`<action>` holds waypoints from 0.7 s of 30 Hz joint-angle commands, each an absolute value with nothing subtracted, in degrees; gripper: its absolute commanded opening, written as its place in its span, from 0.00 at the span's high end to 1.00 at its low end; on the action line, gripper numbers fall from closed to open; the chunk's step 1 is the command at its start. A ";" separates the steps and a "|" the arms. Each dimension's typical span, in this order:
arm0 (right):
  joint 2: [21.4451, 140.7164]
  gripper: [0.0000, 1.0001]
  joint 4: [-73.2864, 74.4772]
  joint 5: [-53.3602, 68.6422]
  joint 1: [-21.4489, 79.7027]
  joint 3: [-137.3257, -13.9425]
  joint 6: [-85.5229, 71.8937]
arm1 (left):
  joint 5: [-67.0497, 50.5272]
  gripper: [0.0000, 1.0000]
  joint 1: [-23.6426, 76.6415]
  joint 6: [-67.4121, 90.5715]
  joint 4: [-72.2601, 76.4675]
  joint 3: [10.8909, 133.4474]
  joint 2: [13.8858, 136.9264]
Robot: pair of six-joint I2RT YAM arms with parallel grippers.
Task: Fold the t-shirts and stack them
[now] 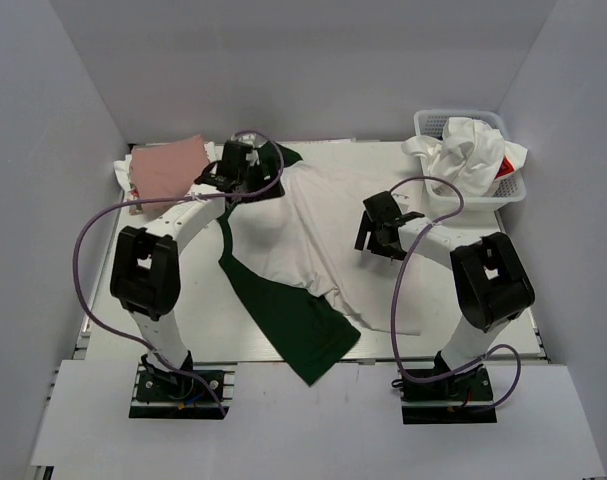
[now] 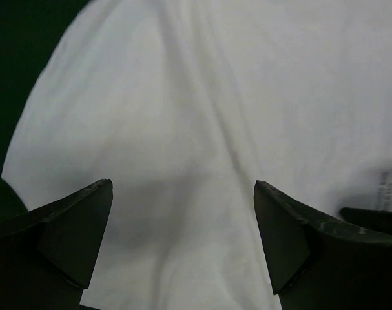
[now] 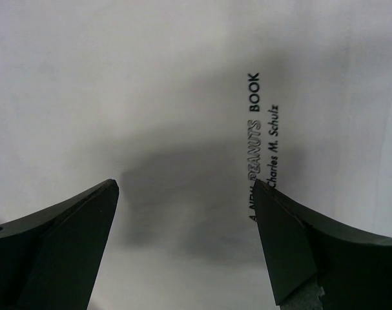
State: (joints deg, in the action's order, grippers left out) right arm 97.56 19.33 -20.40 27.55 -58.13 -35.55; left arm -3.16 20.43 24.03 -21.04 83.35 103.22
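shirt (image 1: 308, 225): white, green sleeves, rumpled | pink shirt (image 1: 168, 168) left, basket (image 1: 436, 124) right | left pincer (image 2: 183, 188), right pincer (image 3: 186, 187): both released

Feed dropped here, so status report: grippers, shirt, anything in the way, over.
Left gripper open, right gripper open, both empty. White t-shirt with dark green sleeves spread out, unfolded. White mesh basket clear of it at far right.

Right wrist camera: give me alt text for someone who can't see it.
The open right pincer, nothing between its two dark fingers, hangs over a white t-shirt. Black lettering on the cloth runs sideways, including PEANUTS BOOK and Charles M. Schulz.
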 commanded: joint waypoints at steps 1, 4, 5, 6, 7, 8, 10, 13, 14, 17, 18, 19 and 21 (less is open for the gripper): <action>99.13 0.10 18.03 -18.73 25.23 -60.21 -33.66 | -1.41 0.00 20.21 25.49 -22.32 78.05 106.52; 100.81 0.10 17.14 -18.10 23.65 -60.47 -32.87 | -0.79 0.00 20.21 26.02 -23.12 77.52 108.54; 101.94 0.10 17.14 -18.02 23.03 -60.64 -32.61 | -0.79 0.00 19.43 26.02 -23.12 77.52 109.76; 102.30 0.10 16.96 -17.84 22.33 -60.99 -32.09 | -0.79 0.00 19.42 26.02 -23.12 77.52 110.38; 103.26 0.10 16.70 -17.41 21.80 -61.26 -31.99 | 0.08 0.00 19.42 26.02 -23.64 77.52 110.91; 103.27 0.10 16.44 -16.88 21.80 -61.43 -32.25 | 1.31 0.00 19.42 26.02 -24.34 77.52 111.53; 104.50 0.10 15.91 -16.61 20.83 -62.05 -30.51 | 3.77 0.00 18.90 26.54 -25.75 78.04 113.81; 107.04 0.10 15.29 -16.88 19.78 -63.28 -29.89 | 6.58 0.00 18.28 26.54 -27.15 79.71 116.36; 107.40 0.10 15.21 -16.70 19.17 -63.72 -29.62 | 7.46 0.00 17.67 25.76 -28.46 80.41 118.37; 108.37 0.10 14.33 -15.74 18.63 -65.12 -27.34 | 11.33 0.00 15.47 24.35 -30.05 83.84 122.67; 108.72 0.10 13.20 -15.30 18.89 -65.13 -25.59 | 13.25 0.00 14.08 24.35 -30.06 86.46 124.09; 108.89 0.10 12.92 -15.29 18.90 -65.39 -24.88 | 13.27 0.00 13.28 24.35 -31.02 88.22 125.49; 108.90 0.10 12.14 -14.86 19.42 -66.18 -23.83 | 9.95 0.00 11.52 22.86 -30.33 91.48 129.09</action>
